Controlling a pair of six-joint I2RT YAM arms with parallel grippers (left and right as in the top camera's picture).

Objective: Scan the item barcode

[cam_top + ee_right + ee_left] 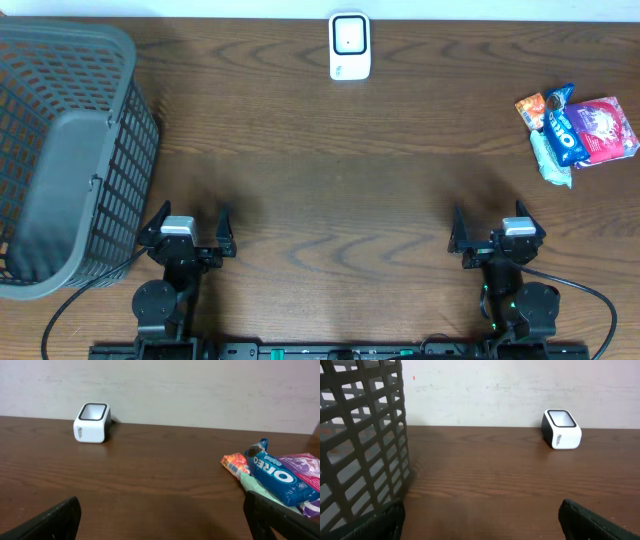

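Note:
A white barcode scanner stands at the table's far edge, middle; it also shows in the left wrist view and the right wrist view. A pile of snack packets lies at the far right: a blue Oreo pack, a purple packet, an orange one and a pale green one. My left gripper stands open near the front left, nothing between its fingers. My right gripper is open at the front right, well short of the packets.
A large grey plastic basket fills the left side, its mesh wall close beside my left gripper. A pale wall runs behind the table's far edge.

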